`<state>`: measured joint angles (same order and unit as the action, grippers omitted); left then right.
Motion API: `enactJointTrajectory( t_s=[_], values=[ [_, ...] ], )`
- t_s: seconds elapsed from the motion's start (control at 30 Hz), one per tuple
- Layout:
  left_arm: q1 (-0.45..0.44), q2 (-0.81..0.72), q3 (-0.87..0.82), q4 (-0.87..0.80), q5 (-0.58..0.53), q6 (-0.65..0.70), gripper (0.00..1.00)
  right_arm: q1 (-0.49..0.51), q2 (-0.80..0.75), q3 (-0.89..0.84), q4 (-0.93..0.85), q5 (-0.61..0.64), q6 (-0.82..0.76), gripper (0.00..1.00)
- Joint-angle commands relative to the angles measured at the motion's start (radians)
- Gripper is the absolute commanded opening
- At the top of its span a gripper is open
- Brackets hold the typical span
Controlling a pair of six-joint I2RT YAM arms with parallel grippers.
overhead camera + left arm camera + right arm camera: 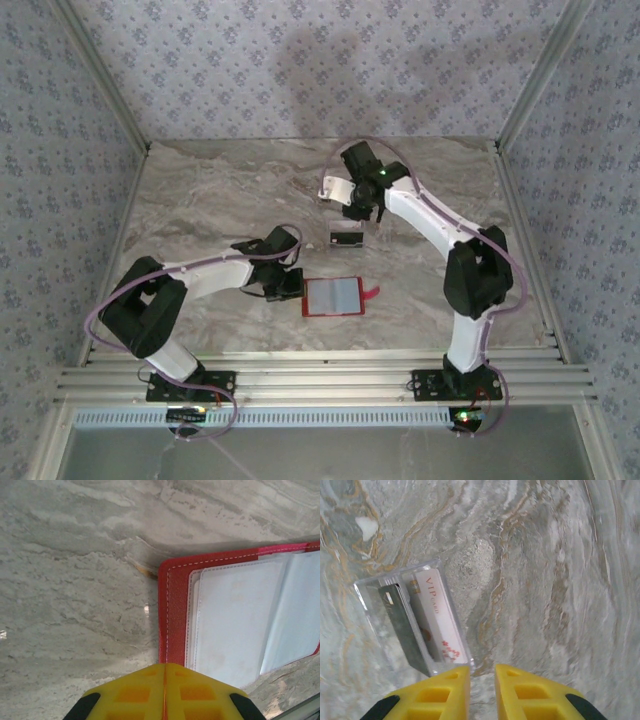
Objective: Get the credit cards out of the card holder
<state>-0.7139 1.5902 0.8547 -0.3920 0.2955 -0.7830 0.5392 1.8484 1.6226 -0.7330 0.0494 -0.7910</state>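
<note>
Top view, lower centre: small flat red card holder [333,297], spread open on grey marble-patterned table [200,200], greyish-white window facing up, small red tab [372,293] poking out at its right side. Left gripper [165,672] at bottom centre of left wrist view, yellow fingers pressed together with only a seam between, parked at the holder's left edge, red stitched border running under the tips. Probably set there to pin the holder against sliding or folding shut. Cannot tell whether clamped on the cover or merely bearing down on it. Clear plastic sleeves [235,620] at right of that view, blank and whitish, no dark card in the pages showing, deeper pages hidden. Credit cards [415,625] at left of right wrist view, overlapping inside a clear rectangular plastic box [370,595]: dark card to the left, white card with pink print to the right. In top view, box just above the holder in the frame, apart from it. Likely a collecting spot, kept close for short carries. Right gripper [482,675] at bottom of right wrist view, fingers slightly parted, nothing between them, over bare table beside the box's lower right corner. Judged as near finished, pending a look through the hidden pages.
</note>
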Motion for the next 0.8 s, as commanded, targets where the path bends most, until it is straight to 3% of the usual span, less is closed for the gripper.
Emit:
enactJointTrajectory(
  t_s=[0.0, 0.4, 0.77],
  values=[
    [0.010, -0.003, 0.029, 0.016, 0.030, 0.014, 0.08, 0.011, -0.085, -0.081, 0.063, 0.021, 0.266, 0.21],
    [0.033, 0.050, 0.048, 0.037, 0.075, 0.052, 0.05, 0.028, -0.353, -0.393, 0.206, -0.148, 0.884, 0.13],
    [0.043, 0.092, 0.020, 0.068, 0.096, 0.065, 0.04, 0.056, -0.416, -0.659, 0.400, -0.388, 1.394, 0.07]
  ],
)
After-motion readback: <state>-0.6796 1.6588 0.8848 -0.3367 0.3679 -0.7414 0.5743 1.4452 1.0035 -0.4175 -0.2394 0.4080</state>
